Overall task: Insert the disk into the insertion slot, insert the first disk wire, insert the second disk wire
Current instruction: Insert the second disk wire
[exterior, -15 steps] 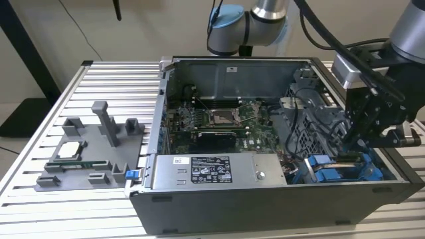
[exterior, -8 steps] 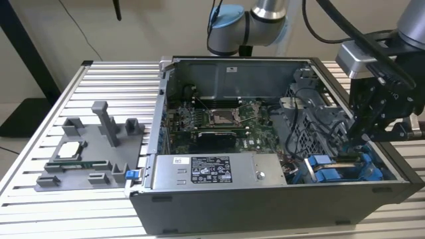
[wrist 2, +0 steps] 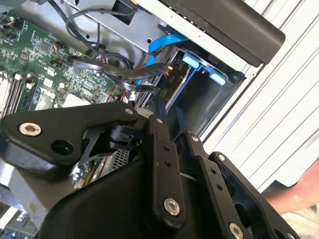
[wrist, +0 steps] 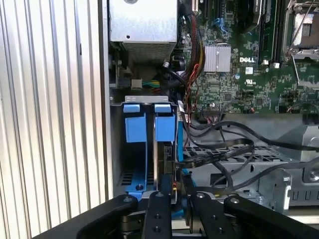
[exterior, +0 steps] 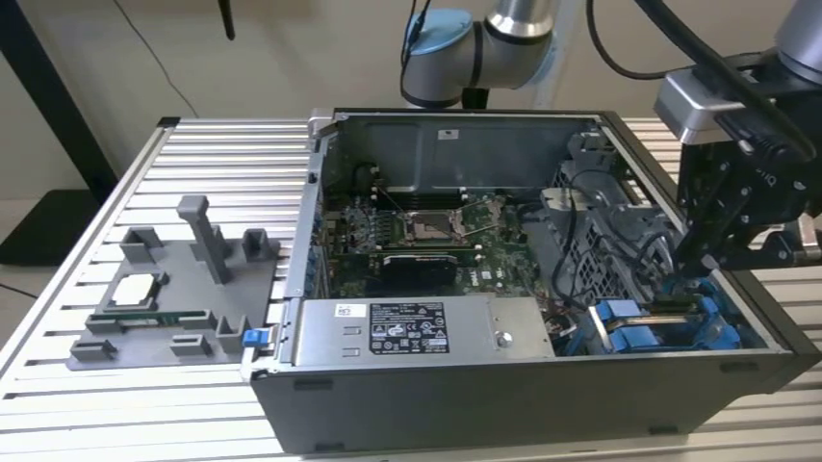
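Note:
The disk (wrist: 163,159) stands on edge inside the insertion slot (exterior: 668,327), held in its blue carrier, whose tabs (wrist: 164,122) stick out at one end. A second blue carrier (wrist: 134,124) sits beside it. My gripper (exterior: 704,265) reaches down into the case's corner at the exterior view's right. In both wrist views its fingers (wrist: 159,214) are drawn close together around a black wire connector (wrist 2: 168,78) at the disk's end. The black wire (wrist: 219,152) runs from there across the metal cage.
The grey power-supply box (exterior: 411,332) lies along the case's front wall and the motherboard (exterior: 424,236) behind it. A grey fixture tray (exterior: 167,298) sits on the slatted table (exterior: 77,385). Loose cables (wrist 2: 99,62) crowd the bay. A person's hand (wrist 2: 299,194) is beside the case.

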Controlling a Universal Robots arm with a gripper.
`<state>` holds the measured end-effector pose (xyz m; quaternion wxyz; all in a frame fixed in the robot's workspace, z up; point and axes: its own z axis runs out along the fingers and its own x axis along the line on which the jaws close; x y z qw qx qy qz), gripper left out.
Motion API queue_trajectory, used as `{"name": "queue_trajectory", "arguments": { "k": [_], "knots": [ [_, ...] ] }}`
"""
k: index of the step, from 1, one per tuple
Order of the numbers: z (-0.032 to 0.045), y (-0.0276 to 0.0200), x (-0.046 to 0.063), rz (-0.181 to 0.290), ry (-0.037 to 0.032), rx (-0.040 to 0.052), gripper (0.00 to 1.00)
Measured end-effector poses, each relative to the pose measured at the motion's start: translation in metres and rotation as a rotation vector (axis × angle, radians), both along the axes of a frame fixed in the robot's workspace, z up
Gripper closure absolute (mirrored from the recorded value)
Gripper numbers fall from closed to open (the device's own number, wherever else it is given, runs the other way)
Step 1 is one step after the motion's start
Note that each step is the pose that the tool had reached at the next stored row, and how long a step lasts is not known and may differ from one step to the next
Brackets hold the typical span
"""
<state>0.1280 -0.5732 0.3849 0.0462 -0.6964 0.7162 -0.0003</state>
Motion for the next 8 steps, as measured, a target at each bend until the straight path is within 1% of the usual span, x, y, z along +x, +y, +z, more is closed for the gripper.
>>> {"name": "queue_trajectory", "arguments": {
  "k": [1,2,8],
  "knots": [
    [0.0010,0.0000,0.0004,0.000,0.0061,0.0002,0.00],
    [0.0012,0.0000,0.0004,0.000,0.0081,0.0001,0.00],
    [0.0012,0.0000,0.0005,0.000,0.0083,0.0002,0.00]
  ]
}}
